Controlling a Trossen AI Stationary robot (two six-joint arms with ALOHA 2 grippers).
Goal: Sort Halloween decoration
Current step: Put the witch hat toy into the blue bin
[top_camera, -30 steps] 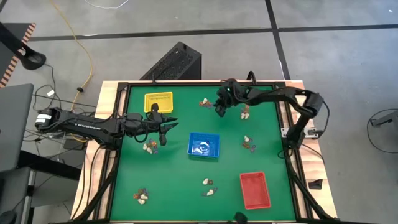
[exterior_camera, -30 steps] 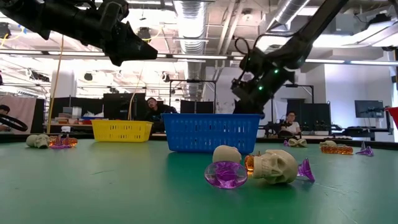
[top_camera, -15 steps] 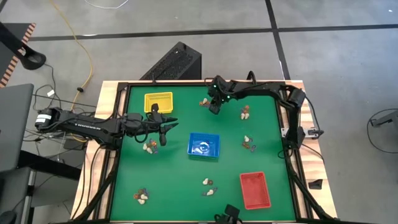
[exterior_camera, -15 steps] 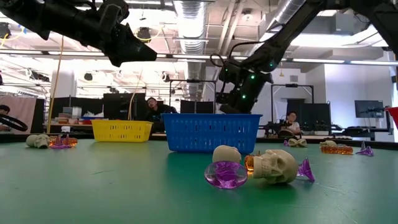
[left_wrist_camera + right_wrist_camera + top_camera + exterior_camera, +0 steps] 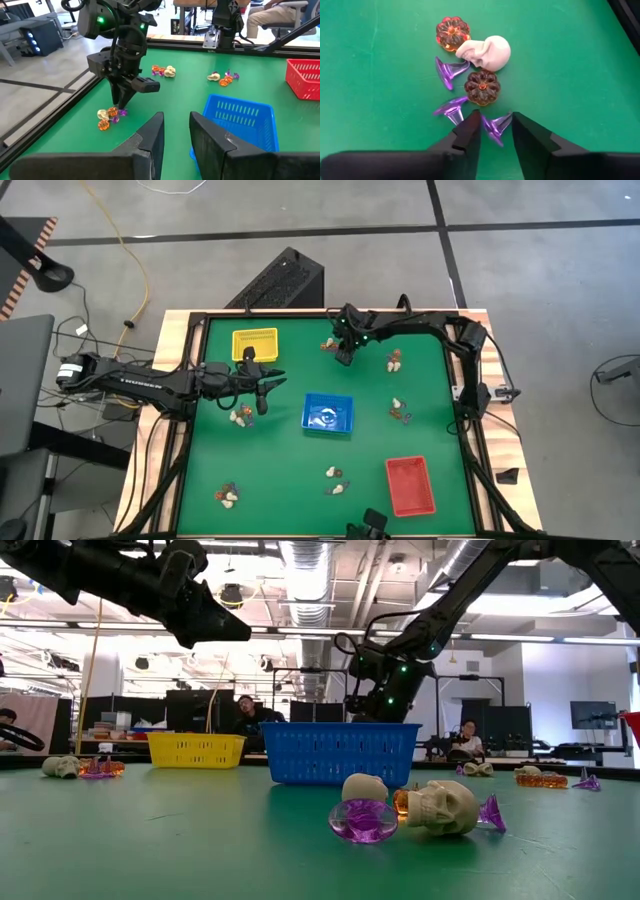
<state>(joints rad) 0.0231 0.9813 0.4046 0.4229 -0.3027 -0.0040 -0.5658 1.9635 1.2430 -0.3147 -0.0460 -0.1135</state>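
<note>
The decorations are tiny cream skulls, orange and dark pumpkins and purple hats, lying in small clusters on the green table. My right gripper (image 5: 343, 352) is open and low over the cluster at the far edge (image 5: 329, 345). In the right wrist view its fingers stand on either side of a purple hat (image 5: 496, 128), next to a dark pumpkin (image 5: 482, 86), a cream skull (image 5: 487, 52) and an orange pumpkin (image 5: 452, 31). My left gripper (image 5: 266, 385) hovers open above the table's left part, near another cluster (image 5: 240, 416). My right gripper comes from above, pointing down, with one finger (image 5: 470, 131) on each side of the purple hat's brim end (image 5: 492, 131), which lies on the table. Whether the fingers touch the hat I cannot tell.
A yellow tray (image 5: 254, 343) stands far left, a blue tray (image 5: 328, 413) in the middle and a red tray (image 5: 410, 485) near right. More clusters lie at the far right (image 5: 396, 360), right (image 5: 400, 412), near middle (image 5: 335, 480) and near left (image 5: 228, 495).
My right gripper has moved toward the table's left along the far edge, to the far cluster, and has stopped over it. The left arm has kept still.
</note>
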